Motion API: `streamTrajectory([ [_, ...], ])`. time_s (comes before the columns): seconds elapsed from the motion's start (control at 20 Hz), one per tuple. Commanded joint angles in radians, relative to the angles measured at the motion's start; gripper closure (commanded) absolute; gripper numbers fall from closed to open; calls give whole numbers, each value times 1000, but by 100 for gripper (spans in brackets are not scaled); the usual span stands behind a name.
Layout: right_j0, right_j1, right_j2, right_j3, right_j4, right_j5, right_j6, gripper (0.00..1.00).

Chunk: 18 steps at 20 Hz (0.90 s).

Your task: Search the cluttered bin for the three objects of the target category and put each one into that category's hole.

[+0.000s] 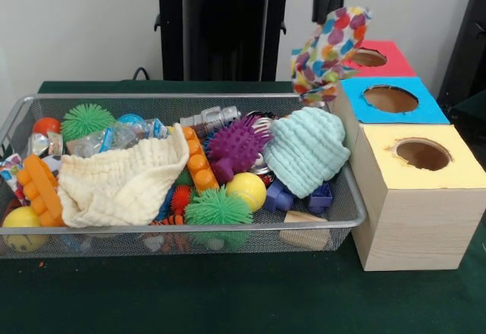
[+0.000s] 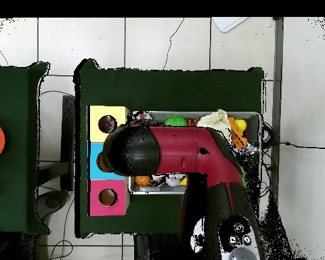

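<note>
The black two-fingered pincer [image 1: 328, 4] hung over the row of boxes with its dark fingers close together, pinching the top of a limp, polka-dotted cloth of many colours [image 1: 328, 51]. The cloth drooped in soft folds above the gap between the red-topped box [image 1: 391, 61] and the blue-topped box [image 1: 406, 106], its lower edge near the blue box's round hole [image 1: 390, 99]. Nearest of the three stood the yellow-topped wooden box [image 1: 414, 197], pale and grained, its hole ragged at the rim. From overhead the thick red and black arm [image 2: 185, 156] covered most of the bin and the blue box.

Left of the boxes sat the silver wire-mesh bin [image 1: 182, 239], packed full. A ribbed mint-green knitted cloth [image 1: 305, 150] lay heaped at its right end, and a cream waffle-textured cloth [image 1: 125, 182] sprawled over the left half. Between them sat a purple spiky rubber ball [image 1: 237, 146], a smooth yellow ball [image 1: 246, 190], a green hairy ball [image 1: 218, 206] and orange plastic building bricks [image 1: 199, 163]. A second green hairy ball [image 1: 86, 120] sat at the far left.
</note>
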Motion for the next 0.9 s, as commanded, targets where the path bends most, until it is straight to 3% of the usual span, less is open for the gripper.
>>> streamTrajectory([
  [0.05, 62, -17, 63, -9, 43, 156, 77, 100],
  [0.15, 92, 6, 50, -63, 48, 178, 123, 100],
  [0.35, 123, 38, 22, -91, 53, 157, 155, 100],
  [0.6, 142, 56, -3, -122, 58, 167, 153, 100],
  [0.9, 126, 159, -23, -264, 7, 135, 107, 100],
])
